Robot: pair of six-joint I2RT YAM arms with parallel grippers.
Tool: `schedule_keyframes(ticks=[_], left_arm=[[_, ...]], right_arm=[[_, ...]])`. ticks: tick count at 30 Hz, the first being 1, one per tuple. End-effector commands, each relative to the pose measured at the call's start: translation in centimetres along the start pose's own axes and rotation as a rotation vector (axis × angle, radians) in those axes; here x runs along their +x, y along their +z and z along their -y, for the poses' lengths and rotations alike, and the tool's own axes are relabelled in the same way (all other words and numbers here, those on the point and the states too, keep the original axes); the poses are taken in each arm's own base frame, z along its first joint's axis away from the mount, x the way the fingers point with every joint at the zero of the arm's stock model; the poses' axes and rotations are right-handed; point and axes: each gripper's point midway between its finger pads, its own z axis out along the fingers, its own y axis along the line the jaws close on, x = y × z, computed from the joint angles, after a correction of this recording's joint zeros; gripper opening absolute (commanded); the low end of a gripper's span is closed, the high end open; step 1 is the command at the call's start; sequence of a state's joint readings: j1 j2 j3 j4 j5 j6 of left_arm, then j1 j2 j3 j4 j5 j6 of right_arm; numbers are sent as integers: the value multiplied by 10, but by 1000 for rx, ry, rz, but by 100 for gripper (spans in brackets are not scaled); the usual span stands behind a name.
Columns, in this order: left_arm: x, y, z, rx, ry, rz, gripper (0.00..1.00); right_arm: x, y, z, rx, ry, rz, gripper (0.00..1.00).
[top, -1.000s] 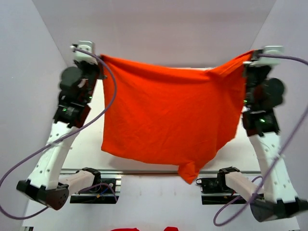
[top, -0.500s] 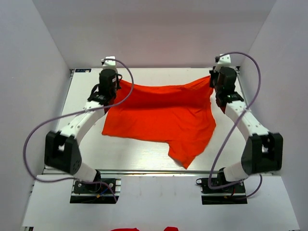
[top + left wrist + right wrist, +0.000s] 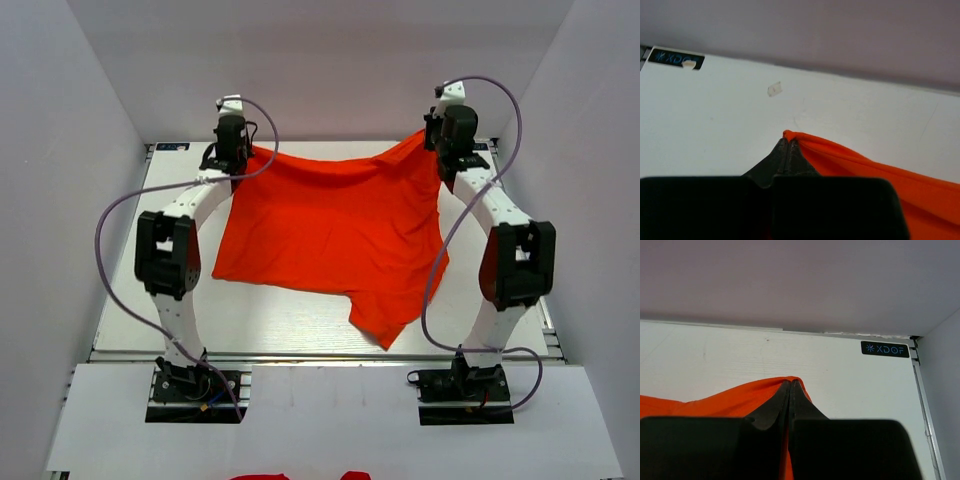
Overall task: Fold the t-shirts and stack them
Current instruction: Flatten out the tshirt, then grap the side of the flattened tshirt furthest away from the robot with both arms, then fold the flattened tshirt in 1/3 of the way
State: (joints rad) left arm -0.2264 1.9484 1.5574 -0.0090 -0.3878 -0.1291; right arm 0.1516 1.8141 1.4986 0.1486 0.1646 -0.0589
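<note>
Left tool [image 3: 787, 143]: jaws pinched tight on t-shirt [image 3: 335, 235] corner, at 11 o'clock of desk [image 3: 270, 325]. Right tool [image 3: 791, 386]: likewise clamped on opposite corner, at 1 o'clock. Far edge stretched between them; body spread over desk centre, one sleeve trailing toward 6 o'clock. We judge: laying-flat step, before first fold. Next: we lower both corners together, edge taut, release once cloth lies smooth.

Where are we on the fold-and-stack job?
Done: one t-shirt is laid out mostly flat on the table, one sleeve trailing toward the near edge. In hand: the left gripper and right gripper are each shut on a far corner of it. Left: no fold made yet, no stack in view; the orange-red scraps at the bottom edge can't be identified.
</note>
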Motion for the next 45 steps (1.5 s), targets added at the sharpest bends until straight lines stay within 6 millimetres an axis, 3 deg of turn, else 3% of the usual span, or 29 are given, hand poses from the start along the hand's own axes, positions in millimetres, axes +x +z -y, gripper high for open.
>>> schedule_keyframes(ticks=[1, 3, 5, 6, 7, 8, 9, 10, 13, 15, 16, 18, 19, 20, 21, 22, 25, 26, 27, 28, 29, 30, 33, 38, 39, 41, 42, 43, 45], left_arm=[[-21, 27, 14, 67, -25, 41, 0], [-14, 45, 14, 68, -5, 26, 0], [3, 69, 21, 94, 3, -13, 0], [6, 75, 26, 108, 3, -15, 0], [-5, 83, 23, 100, -15, 5, 0], [-1, 88, 27, 117, -13, -4, 0], [19, 101, 23, 117, -16, -44, 0], [7, 105, 26, 119, -23, -22, 0], [11, 116, 22, 137, -38, -30, 0], [16, 115, 26, 164, -36, -43, 0], [11, 108, 25, 165, -36, -40, 0], [6, 99, 24, 175, -39, -30, 0], [20, 94, 21, 172, -32, -60, 0], [20, 90, 13, 162, -34, -67, 0], [1, 76, 11, 166, -41, -36, 0], [18, 70, 7, 161, -32, -74, 0], [23, 44, 1, 169, -17, -104, 0], [26, 37, -2, 168, -16, -112, 0], [45, 31, -5, 163, -7, -152, 0], [47, 24, -5, 172, -16, -161, 0], [37, 13, -7, 174, -33, -144, 0], [52, 6, -11, 169, -25, -181, 0], [57, -13, -21, 136, -37, -207, 0], [83, -29, -25, 130, -60, -281, 0], [97, -33, -27, 121, -70, -321, 0], [111, -41, -29, 103, -90, -386, 0], [118, -43, -33, 84, -92, -406, 0], [118, -46, -34, 84, -92, -404, 0], [127, -52, -39, 50, -104, -432, 0]], right_arm=[[-24, 19, 6, 9, 12, 48, 0], [-10, 35, 6, 10, 14, 14, 0], [-14, 42, 6, 0, 20, 25, 0], [-6, 52, 8, 1, 24, 11, 0], [-1, 55, 7, -5, 23, -5, 0], [1, 58, 4, -19, 22, -12, 0], [0, 68, 4, -22, 23, -10, 0], [2, 69, 5, -25, 24, -27, 0], [8, 75, 3, -38, 33, -47, 0], [13, 71, 2, -39, 40, -70, 0], [7, 63, 3, -40, 39, -64, 0], [14, 55, 4, -38, 43, -84, 0], [6, 41, 4, -40, 46, -75, 0], [14, 34, 3, -46, 46, -109, 0], [17, 27, 3, -47, 47, -128, 0], [20, 9, 6, -41, 53, -151, 0], [40, -20, 4, -41, 89, -233, 0], [32, -37, 3, -42, 114, -214, 0], [57, -47, 2, -47, 115, -282, 0], [63, -53, 0, -51, 120, -301, 0], [68, -69, 1, -44, 130, -319, 0], [81, -81, 1, -42, 128, -378, 0], [96, -108, -2, -47, 160, -456, 0], [144, -152, -17, -75, 252, -618, 0], [141, -159, -18, -64, 289, -611, 0], [172, -178, -27, -79, 323, -697, 0], [177, -190, -28, -67, 367, -703, 0], [180, -194, -31, -67, 384, -697, 0], [204, -216, -35, -46, 456, -735, 0]])
